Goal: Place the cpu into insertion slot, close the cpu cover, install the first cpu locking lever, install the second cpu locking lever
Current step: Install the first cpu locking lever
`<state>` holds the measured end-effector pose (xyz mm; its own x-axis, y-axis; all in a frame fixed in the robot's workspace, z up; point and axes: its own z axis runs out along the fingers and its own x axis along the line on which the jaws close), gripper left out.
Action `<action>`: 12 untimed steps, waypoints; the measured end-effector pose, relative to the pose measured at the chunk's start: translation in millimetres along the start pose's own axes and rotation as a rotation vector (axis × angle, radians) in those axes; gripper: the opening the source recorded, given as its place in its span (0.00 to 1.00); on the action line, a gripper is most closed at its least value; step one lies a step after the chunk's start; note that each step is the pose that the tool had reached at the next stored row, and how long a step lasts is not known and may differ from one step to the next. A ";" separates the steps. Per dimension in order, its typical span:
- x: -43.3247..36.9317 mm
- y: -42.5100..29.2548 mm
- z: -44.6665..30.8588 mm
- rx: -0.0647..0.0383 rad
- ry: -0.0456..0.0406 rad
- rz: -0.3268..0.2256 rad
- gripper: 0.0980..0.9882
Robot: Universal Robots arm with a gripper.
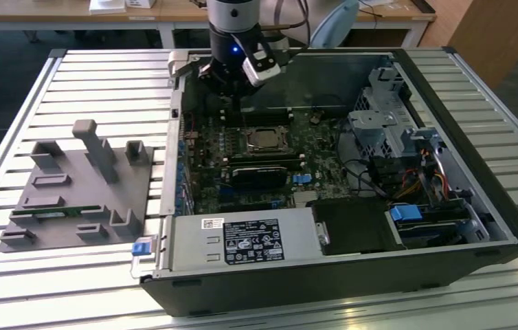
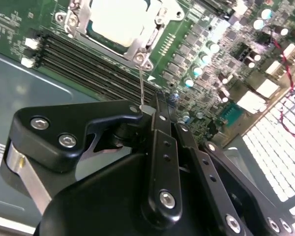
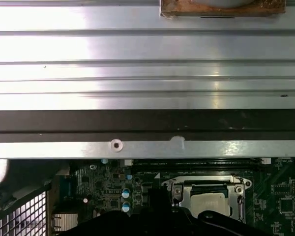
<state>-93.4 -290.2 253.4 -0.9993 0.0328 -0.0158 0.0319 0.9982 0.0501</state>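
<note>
with the cpu [image 1: 263, 139] seated in the insertion slot [image 1: 243, 140], the cpu cover [image 2: 152, 37] lies shut.

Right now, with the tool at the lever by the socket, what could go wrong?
1. The thin locking lever at the tool may slip off sideways.
2. The tool's linkage hangs close to the memory slots; a drift could scrape them.
3. The cpu cover looks down over the cpu; uneven force may shift it.

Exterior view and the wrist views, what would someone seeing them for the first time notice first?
Probably the open computer case lying on a slatted metal table, its green motherboard exposed. The arm's black gripper reaches in near the case's far wall, close to the cpu with its cpu cover around it. A grey fixture block sits toward the exterior view's left.
</note>
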 end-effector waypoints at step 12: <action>-25.4 2.1 5.6 0.000 0.0008 -0.002 0.01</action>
<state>-67.8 -288.7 248.3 -0.9994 0.0309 -0.0151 0.0301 0.9983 0.0500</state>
